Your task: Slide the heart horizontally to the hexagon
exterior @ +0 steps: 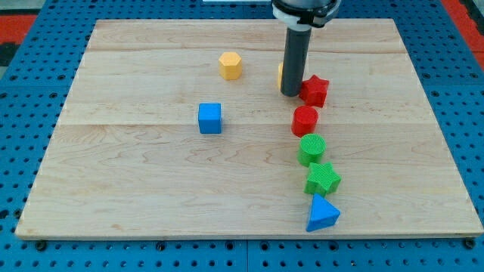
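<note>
The heart is the hard part: all I can see of it is a sliver of yellow point(280, 73) showing at the left edge of the rod, so I take that as the heart, mostly hidden, though its shape cannot be made out. My tip point(291, 94) sits down on the wooden board point(121, 174) just in front of that sliver and touching, or nearly touching, the red star point(314, 90) on its right. The yellow hexagon point(231, 66) lies to the view's left of the rod, at about the same depth on the board, so a sideways push leftward looks like what the task wants; I judge my tip would have to work from the heart's right side for that. There is no pincer on this rig, only the rod, so nothing is being held. Further out, a red round block point(305, 120), a green round block point(311, 149), a green star point(323, 179) and a blue triangle point(322, 214) run down the view's right, well clear of the path, and a blue cube point(210, 118) sits below the hexagon.
</note>
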Tool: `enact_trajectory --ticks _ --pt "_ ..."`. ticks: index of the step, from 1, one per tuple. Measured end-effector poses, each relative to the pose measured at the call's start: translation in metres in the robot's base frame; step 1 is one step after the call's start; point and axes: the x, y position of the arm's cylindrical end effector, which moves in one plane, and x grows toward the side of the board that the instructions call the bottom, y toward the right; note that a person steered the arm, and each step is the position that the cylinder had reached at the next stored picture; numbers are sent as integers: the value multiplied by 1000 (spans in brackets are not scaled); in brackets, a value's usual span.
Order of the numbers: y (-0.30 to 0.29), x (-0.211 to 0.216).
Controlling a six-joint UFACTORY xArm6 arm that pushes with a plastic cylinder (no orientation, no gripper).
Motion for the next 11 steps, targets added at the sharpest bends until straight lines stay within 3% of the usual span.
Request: enact_trajectory --ticks 3,5,6,10,11 --pt "-15 -37" --pt "101 -35" --pt "112 -9" --pt "52 -9" --pt "60 -35"
